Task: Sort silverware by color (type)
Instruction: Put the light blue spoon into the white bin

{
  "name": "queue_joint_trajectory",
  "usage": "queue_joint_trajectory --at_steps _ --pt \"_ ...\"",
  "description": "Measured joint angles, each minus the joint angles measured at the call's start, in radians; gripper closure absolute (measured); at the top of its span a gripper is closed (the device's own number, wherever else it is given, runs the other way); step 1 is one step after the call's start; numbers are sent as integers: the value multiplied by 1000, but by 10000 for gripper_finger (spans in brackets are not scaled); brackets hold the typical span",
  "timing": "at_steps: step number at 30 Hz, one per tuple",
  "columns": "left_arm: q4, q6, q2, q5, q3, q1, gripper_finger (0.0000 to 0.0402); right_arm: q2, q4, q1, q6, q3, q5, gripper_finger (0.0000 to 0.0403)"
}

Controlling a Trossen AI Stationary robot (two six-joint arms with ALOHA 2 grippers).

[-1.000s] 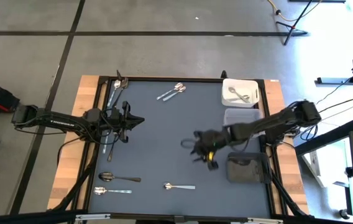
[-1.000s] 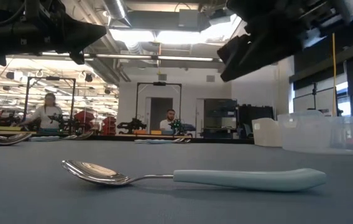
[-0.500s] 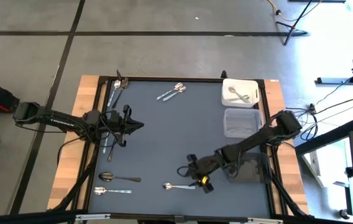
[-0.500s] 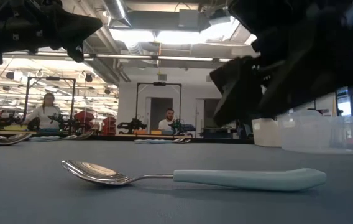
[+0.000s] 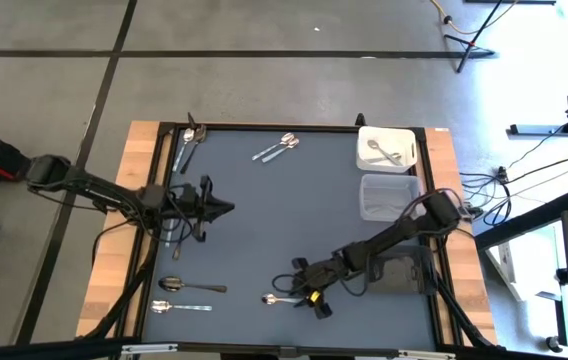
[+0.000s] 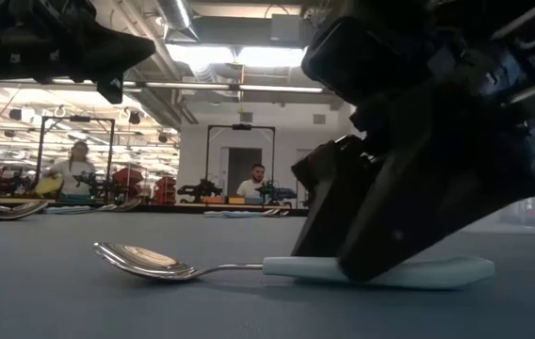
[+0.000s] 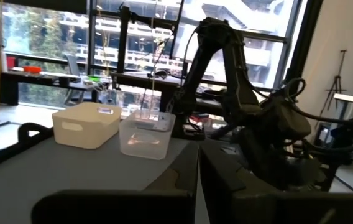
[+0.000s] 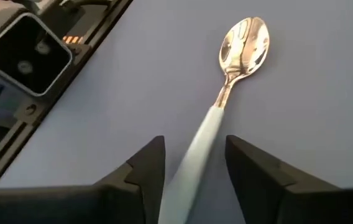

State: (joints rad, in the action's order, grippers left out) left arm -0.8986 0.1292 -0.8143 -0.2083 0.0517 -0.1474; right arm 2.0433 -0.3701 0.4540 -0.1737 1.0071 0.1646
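A spoon with a shiny bowl and a pale blue handle lies flat on the grey table near its near edge; it also shows in the low view. My right gripper is open and low over it, one finger on each side of the handle with a gap on both sides; it also shows in the high view. My left gripper is shut and empty, held above the table's left part.
More silverware lies at the far left corner, at the far middle, under the left arm and at the near left. A white bin, a clear bin and a dark bin stand along the right.
My right gripper has gone from mid-table toward the near edge and a little left, and down, until its open fingers straddle the pale-handled spoon's handle. The spoon has stayed where it was.
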Motion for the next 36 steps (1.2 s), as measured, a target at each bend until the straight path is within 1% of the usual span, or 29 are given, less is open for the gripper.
queue_joint_trajectory --at_steps 3,7,10,13,17,19,24,26,29,33,36 --pt "0 0 -16 8 0 -18 391 11 24 1 28 4 -67 248" --pt "0 0 -30 10 0 -32 391 26 35 -1 38 3 -71 249" --pt "-1 -10 -31 10 0 -32 391 28 38 2 79 3 -108 258" --pt "0 -49 -31 11 0 -32 391 29 49 -3 91 2 -126 295" --pt "0 -97 -31 12 0 -32 391 29 51 -8 96 1 -135 373" --pt "0 -112 -31 20 0 -32 391 26 54 -8 103 1 -139 388" --pt "-1 -135 -30 43 0 -32 391 -16 88 -18 103 -2 -203 363" --pt "-1 -163 -30 43 0 -31 391 -47 127 -27 117 -5 -230 366" --pt "1 -189 -30 46 0 -26 391 -100 219 -51 134 -8 -273 382" --pt "5 -235 -30 131 0 1 391 -185 343 -95 129 -7 -325 389" --pt "14 -255 -30 194 0 23 391 -241 381 -133 130 -33 -329 379"
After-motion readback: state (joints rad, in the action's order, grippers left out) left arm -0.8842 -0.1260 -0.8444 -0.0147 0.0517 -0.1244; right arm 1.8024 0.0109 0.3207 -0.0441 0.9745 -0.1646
